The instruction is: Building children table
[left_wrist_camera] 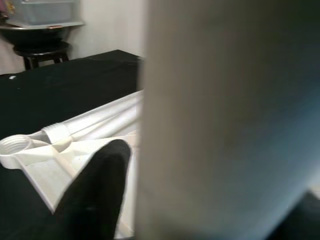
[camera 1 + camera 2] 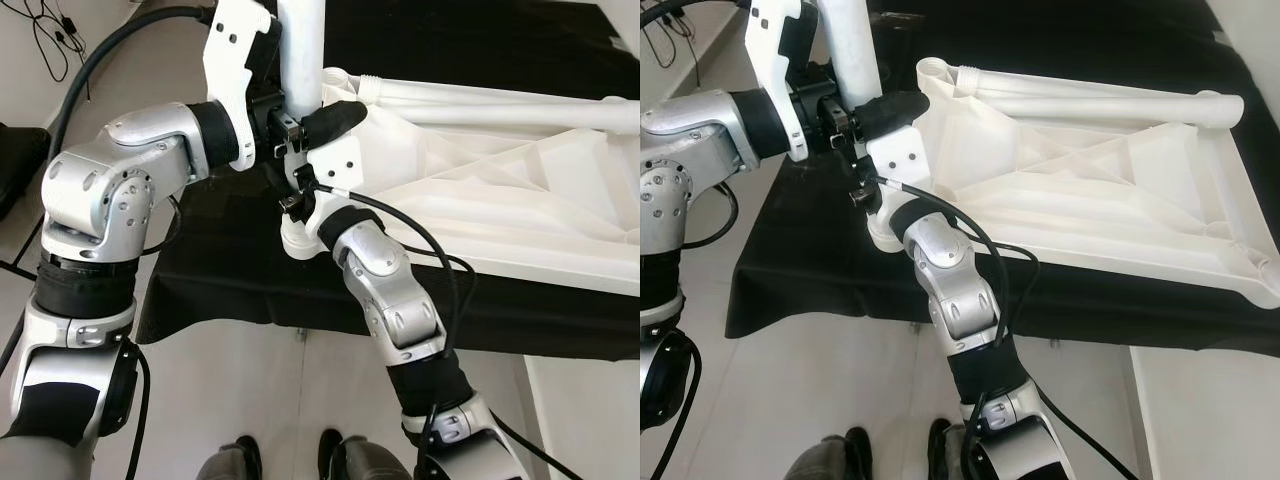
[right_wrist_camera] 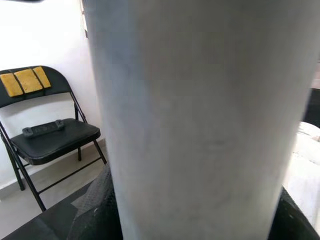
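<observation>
The white children's table top [image 2: 1090, 190] lies upside down on a black cloth [image 2: 230, 280]. A white table leg [image 2: 300, 50] stands upright at its near left corner [image 2: 878, 232]. My left gripper [image 2: 305, 120] reaches in from the left and is shut on the leg, one black finger [image 2: 338, 117] wrapped across its front. Just below it, my right gripper [image 2: 298, 197] reaches in level from the near right and is shut on the same leg. The leg [image 1: 225, 120] looms close in the left wrist view, and the leg [image 3: 200, 125] also looms in the right wrist view.
An empty threaded socket [image 2: 938, 70] sits at the far left corner. Beside it a white tube [image 2: 1090, 97] lies along the far edge. A black folding chair [image 3: 50, 135] stands off to one side. Cables [image 2: 50, 40] lie on the floor at left.
</observation>
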`<state>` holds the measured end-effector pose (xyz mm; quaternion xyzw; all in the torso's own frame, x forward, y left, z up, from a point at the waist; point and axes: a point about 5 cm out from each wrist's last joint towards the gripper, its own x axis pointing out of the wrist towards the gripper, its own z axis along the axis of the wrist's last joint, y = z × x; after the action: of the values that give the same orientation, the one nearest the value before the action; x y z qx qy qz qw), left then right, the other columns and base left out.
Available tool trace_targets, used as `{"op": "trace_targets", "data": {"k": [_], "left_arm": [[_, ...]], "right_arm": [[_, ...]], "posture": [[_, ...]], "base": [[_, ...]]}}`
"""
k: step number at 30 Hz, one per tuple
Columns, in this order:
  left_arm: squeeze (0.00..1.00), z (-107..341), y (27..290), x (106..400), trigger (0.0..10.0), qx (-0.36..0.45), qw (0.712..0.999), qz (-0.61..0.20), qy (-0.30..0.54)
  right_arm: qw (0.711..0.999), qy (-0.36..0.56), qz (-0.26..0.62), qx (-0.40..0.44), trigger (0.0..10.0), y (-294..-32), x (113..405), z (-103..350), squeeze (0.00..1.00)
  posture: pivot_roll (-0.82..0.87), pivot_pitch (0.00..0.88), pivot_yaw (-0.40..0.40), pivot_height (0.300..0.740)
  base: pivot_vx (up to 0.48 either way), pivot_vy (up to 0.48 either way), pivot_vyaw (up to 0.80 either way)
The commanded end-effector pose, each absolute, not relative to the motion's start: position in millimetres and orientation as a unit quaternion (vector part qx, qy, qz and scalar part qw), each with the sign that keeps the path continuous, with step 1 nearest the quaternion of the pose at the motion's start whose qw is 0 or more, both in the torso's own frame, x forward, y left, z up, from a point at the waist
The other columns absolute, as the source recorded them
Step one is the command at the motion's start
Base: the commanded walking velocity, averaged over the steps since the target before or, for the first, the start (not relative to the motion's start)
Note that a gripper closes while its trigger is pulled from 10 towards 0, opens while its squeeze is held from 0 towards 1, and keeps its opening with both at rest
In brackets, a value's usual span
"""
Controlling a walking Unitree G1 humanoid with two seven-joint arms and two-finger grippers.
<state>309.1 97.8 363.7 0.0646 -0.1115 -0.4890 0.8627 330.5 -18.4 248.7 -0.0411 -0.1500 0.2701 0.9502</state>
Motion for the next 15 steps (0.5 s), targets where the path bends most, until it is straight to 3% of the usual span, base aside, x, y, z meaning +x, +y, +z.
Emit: {"op": "trace_targets", "data": {"k": [1, 12, 13, 15], "left_arm": [[0.0, 356, 86, 304, 0.0, 0.072, 0.844, -0.524, -0.089], [0.0, 356, 86, 304, 0.0, 0.077, 0.84, -0.53, -0.086], [0.0, 356, 86, 304, 0.0, 0.079, 0.84, -0.53, -0.086], [0.0, 356, 86, 304, 0.0, 0.082, 0.84, -0.53, -0.086]], "right_arm": [[0.954, -0.055, 0.294, -0.019, 0.0, 13, 319, 216, 0.0], [0.954, -0.057, 0.293, -0.021, 0.0, 16, 314, 219, 0.0], [0.949, -0.065, 0.31, -0.018, 10.0, 17, 314, 223, 0.0], [0.941, -0.073, 0.33, -0.015, 10.0, 19, 314, 227, 0.0]], "posture": [[-0.17, 0.25, -0.04, 0.74], [-0.18, 0.25, -0.043, 0.74], [-0.18, 0.251, -0.042, 0.74], [-0.18, 0.251, -0.042, 0.74]], "base": [[0.0, 0.0, 0.0], [0.0, 0.0, 0.0], [0.0, 0.0, 0.0], [0.0, 0.0, 0.0]]}}
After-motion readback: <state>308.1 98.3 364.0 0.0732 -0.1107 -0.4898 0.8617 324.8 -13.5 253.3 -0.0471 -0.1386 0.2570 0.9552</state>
